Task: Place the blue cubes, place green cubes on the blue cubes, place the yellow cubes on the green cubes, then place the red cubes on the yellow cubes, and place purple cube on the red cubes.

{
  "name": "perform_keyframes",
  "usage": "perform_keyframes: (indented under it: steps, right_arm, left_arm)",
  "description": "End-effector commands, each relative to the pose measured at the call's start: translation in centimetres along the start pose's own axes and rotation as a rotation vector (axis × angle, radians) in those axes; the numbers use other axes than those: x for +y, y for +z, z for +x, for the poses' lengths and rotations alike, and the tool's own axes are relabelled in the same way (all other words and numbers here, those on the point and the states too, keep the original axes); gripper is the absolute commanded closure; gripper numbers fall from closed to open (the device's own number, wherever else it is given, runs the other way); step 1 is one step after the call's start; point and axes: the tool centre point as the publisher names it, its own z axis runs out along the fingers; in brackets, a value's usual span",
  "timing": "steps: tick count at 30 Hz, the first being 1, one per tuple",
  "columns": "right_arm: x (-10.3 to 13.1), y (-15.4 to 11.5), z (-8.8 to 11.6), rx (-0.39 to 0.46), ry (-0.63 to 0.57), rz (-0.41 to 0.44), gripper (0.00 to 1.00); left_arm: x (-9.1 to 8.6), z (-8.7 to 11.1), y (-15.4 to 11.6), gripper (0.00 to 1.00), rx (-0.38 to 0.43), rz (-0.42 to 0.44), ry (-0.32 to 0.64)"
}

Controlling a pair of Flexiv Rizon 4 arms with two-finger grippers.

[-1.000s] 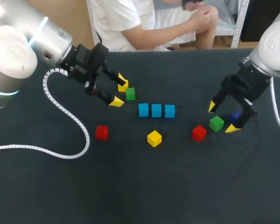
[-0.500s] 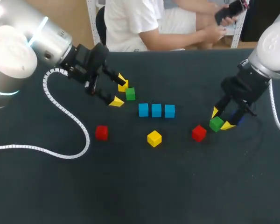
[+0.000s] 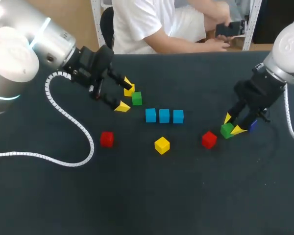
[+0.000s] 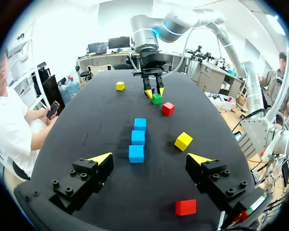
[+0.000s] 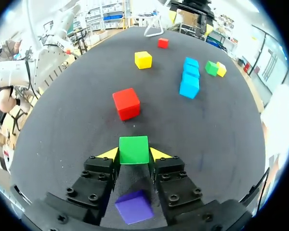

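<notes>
My right gripper (image 3: pixel 233 124) is shut on a green cube (image 3: pixel 227 130) at the table's right; in the right wrist view the yellow fingertips press both sides of the green cube (image 5: pixel 134 149). A purple cube (image 5: pixel 134 206) lies behind it, under the gripper's body. A red cube (image 3: pixel 208 139) sits just left. Three blue cubes (image 3: pixel 164 115) form a row in the middle. My left gripper (image 3: pixel 125 95) hangs open beside a second green cube (image 3: pixel 136 98) and a yellow cube (image 3: pixel 130 90). Another yellow cube (image 3: pixel 161 145) and a red cube (image 3: pixel 107 139) lie nearer the front.
A white coiled cable (image 3: pixel 71 122) runs across the table's left part. In the left wrist view a further yellow cube (image 4: pixel 120 85) sits far off, to the left of my right gripper. A person sits behind the far edge, not touching the table.
My right gripper's fingers have come together from wide apart onto the green cube. The left arm has kept still.
</notes>
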Motion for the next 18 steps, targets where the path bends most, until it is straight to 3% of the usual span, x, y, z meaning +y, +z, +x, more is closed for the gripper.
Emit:
perform_keyframes:
  steps: [1, 7, 18]
  right_arm:
    - [-0.8, 0.3, -0.4, 0.059, 0.114, -0.024, 1.0]
    - [-1.4, -0.4, -1.5, 0.037, 0.274, -0.017, 1.0]
    - [-1.9, -2.6, -6.0, -0.004, 0.3, 0.093, 1.0]
  left_arm:
    - [0.2, 0.0, 0.0, 0.0, 0.003, 0.005, -0.001]
    - [0.2, 0.0, 0.0, 0.0, 0.003, 0.005, -0.001]
    - [0.2, 0.0, 0.0, 0.0, 0.003, 0.005, -0.001]
